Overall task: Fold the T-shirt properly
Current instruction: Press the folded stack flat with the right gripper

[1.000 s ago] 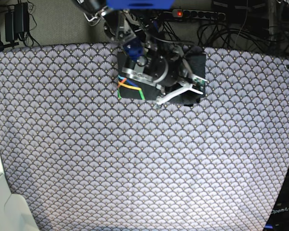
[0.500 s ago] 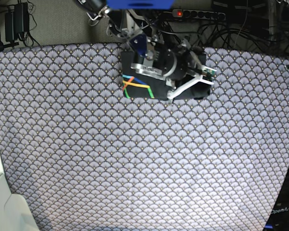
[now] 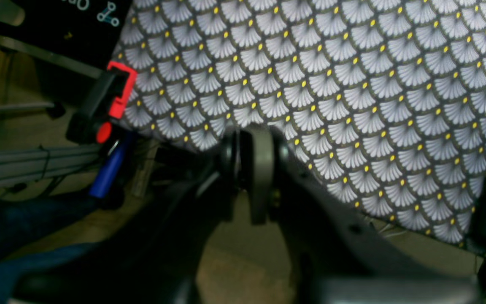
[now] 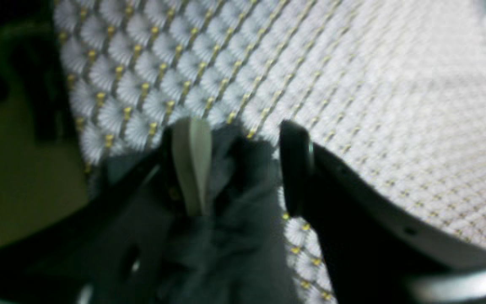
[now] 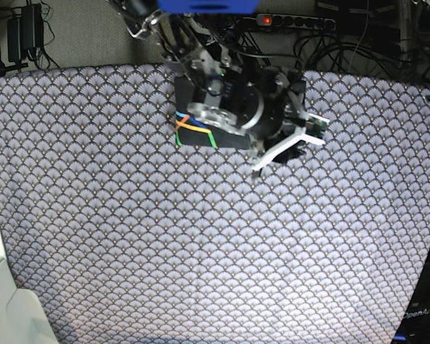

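The T-shirt sits folded into a compact dark block at the far edge of the scallop-patterned tablecloth, its rainbow lines showing at the block's left corner in the base view. The right gripper hangs right over it — fingers spread apart, dark fabric bunched between them but not pinched, as the right wrist view shows. Out at the table's edge, the left gripper has its jaws pressed together on nothing, beside a red-and-black clamp.
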Robot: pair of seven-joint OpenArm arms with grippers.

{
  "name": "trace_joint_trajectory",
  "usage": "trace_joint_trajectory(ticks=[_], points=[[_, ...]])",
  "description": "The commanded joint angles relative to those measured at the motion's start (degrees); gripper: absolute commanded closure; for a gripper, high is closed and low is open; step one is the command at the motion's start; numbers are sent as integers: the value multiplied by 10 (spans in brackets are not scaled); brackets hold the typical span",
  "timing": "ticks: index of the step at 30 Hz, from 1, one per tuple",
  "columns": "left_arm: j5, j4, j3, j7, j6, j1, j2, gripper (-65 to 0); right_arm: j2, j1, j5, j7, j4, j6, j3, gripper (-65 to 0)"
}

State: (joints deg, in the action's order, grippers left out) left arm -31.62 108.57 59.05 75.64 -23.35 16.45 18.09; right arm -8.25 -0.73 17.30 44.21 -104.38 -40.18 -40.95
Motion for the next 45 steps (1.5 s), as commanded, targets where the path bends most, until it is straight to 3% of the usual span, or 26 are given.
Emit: trace_joint_trajectory(ticks=[1,6,12,14,18,24,27,34,45], points=[[-5,7,3,-10,1,-2,12,-58,-7,-7,-6,-12,-20,2,-1,-282],[-6,7,3,-10,1,-3,12,-58,-7,-5,-6,-9,-30,2,9,-241],[-6,6,2,-10,1,-7,11,-58,-3,23,-6,-12,11,2,33,-36],[-7,7,0,-10,1,-8,11,-58,-3,27,-6,-12,18,2,39,0],[-8,11,-22,-9,1,-8,12,-73,9,25,-6,-12,33,2,43,0],[-8,11,-26,-9,1,-2,10,-223,7,22,-6,-44,109,2,42,0],[-8,11,-24,-9,1,-1,11,-228,8,25,-6,-71,150,2,42,0],[-8,11,-26,-9,1,-3,16,-228,9,28,-6,-76,174,2,41,0],[-8,11,-26,-9,1,-2,16,-229,6,14,-6,-73,63,2,42,0]])
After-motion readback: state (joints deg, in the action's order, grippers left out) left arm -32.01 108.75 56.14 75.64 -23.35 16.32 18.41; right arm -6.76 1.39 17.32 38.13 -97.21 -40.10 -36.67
